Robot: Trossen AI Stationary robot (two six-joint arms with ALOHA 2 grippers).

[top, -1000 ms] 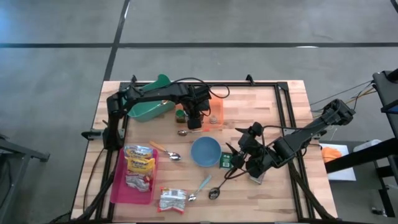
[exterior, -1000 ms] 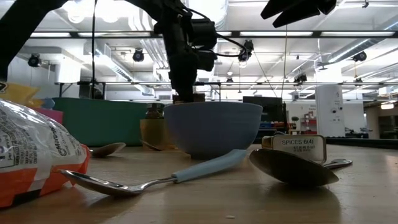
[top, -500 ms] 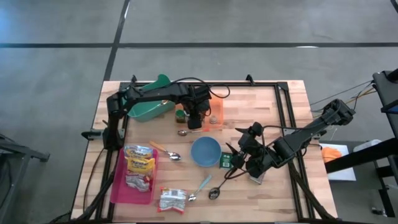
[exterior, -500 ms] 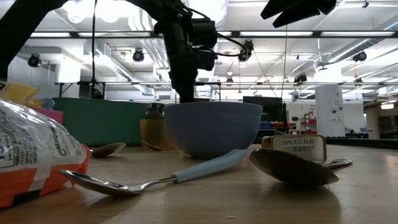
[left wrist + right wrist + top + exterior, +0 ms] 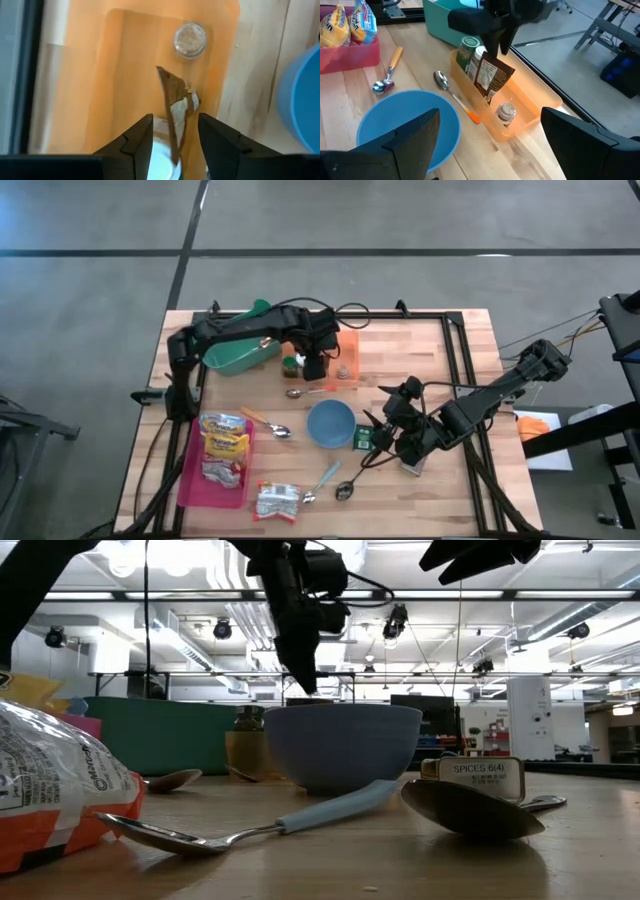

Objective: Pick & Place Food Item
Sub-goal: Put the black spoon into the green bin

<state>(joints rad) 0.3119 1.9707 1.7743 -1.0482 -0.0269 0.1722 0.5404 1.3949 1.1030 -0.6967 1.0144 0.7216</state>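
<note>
High view showed the left tool (image 5: 316,367) hanging over the orange tray (image 5: 349,346) at the far middle of the bench (image 5: 420,360), with a green bin (image 5: 238,356) just to its left. Left wrist view looked straight down on a brown food packet (image 5: 173,100) standing on edge inside that tray, leaning a little, between and below the two fingers, which stood apart and clear of it. Nothing was gripped. A small round spice jar (image 5: 190,39) stood near the packet in the same tray. Right wrist view gave the same packet upright beside a green can (image 5: 466,53) and the small jar, with the left tool above it and not touching.

Judging from this, the packet was already placed in the tray and let go, so the carrying part looked done; what seemed left was for the left arm to draw off without tipping the packet.

The right tool (image 5: 378,442) waited near the blue bowl (image 5: 330,423), over a small spice tin (image 5: 362,439), its fingers wide apart and holding nothing. Spoons, snack bags and a pink tray (image 5: 190,480) lay untouched nearer the front.
</note>
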